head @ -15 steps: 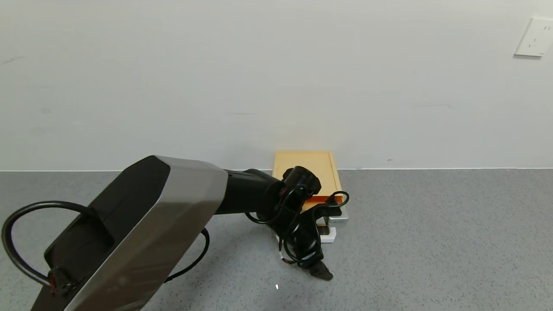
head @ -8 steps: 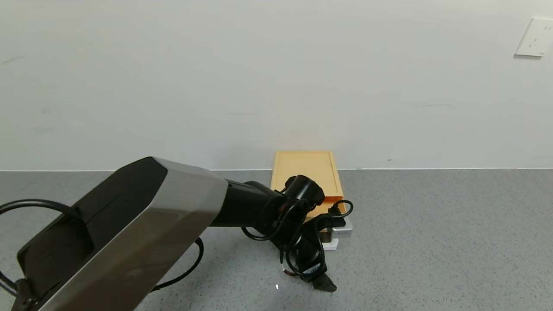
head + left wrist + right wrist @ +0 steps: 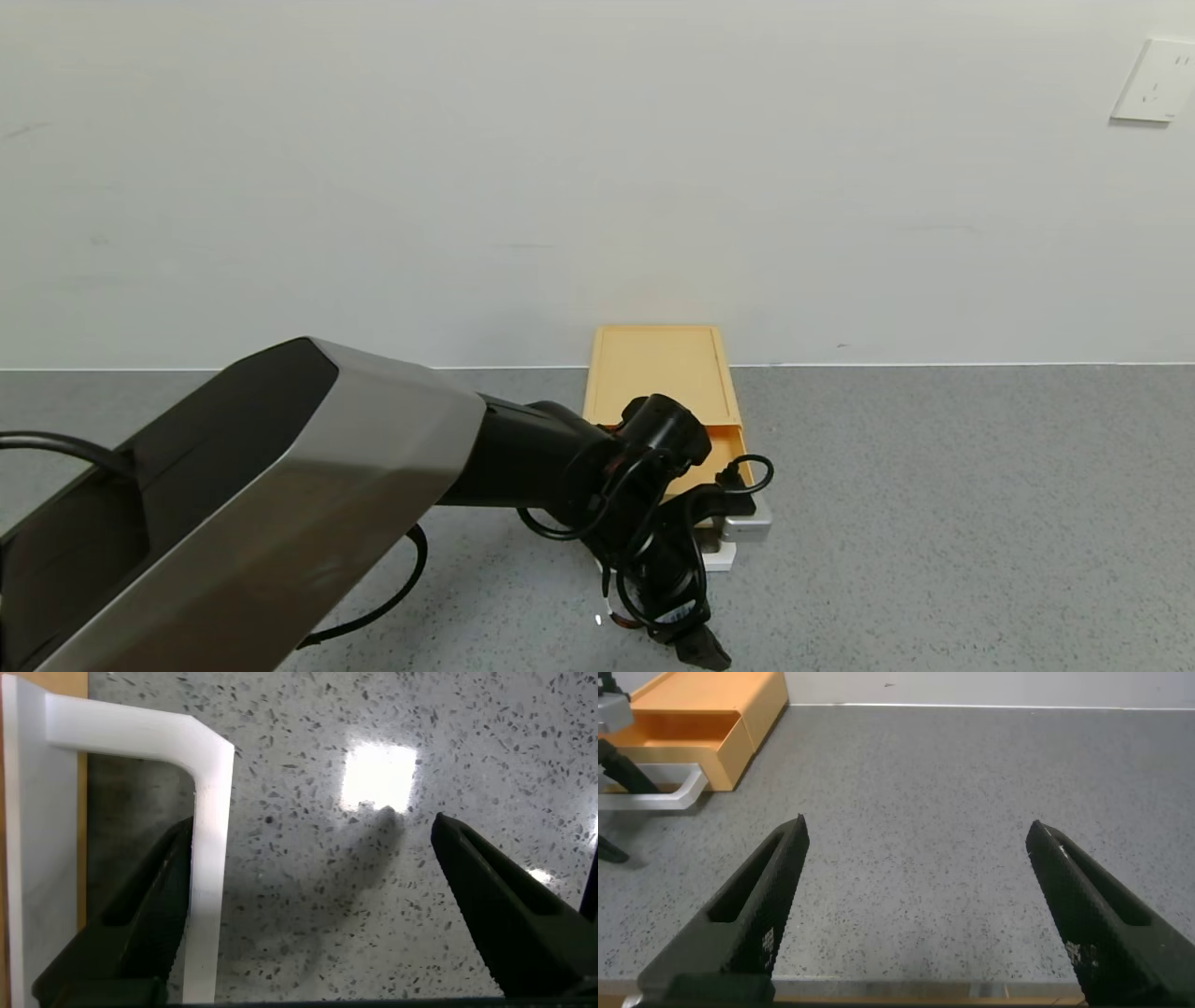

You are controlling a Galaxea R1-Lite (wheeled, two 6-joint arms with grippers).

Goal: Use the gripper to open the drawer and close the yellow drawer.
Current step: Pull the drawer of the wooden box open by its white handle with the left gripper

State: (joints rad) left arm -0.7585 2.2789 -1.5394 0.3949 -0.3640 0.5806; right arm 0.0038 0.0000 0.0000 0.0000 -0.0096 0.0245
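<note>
Pulled drawer (image 3: pixel 714 448) further out of case (image 3: pixel 658 359) | left gripper (image 3: pixel 308 915) spread wide, one finger (image 3: pixel 140 915) hooked inside handle (image 3: pixel 201 840) | right gripper (image 3: pixel 910 915) open, idle, farther away

l gripper (image 3: pixel 308 915) fingers spread, arm fwd; r gripper (image 3: pixel 915 915) spread.

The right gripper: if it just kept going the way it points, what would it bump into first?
Probably nothing nearby: ahead of the right gripper lies bare grey floor up to the wall. The drawer sits off to one side, out of its line.
</note>
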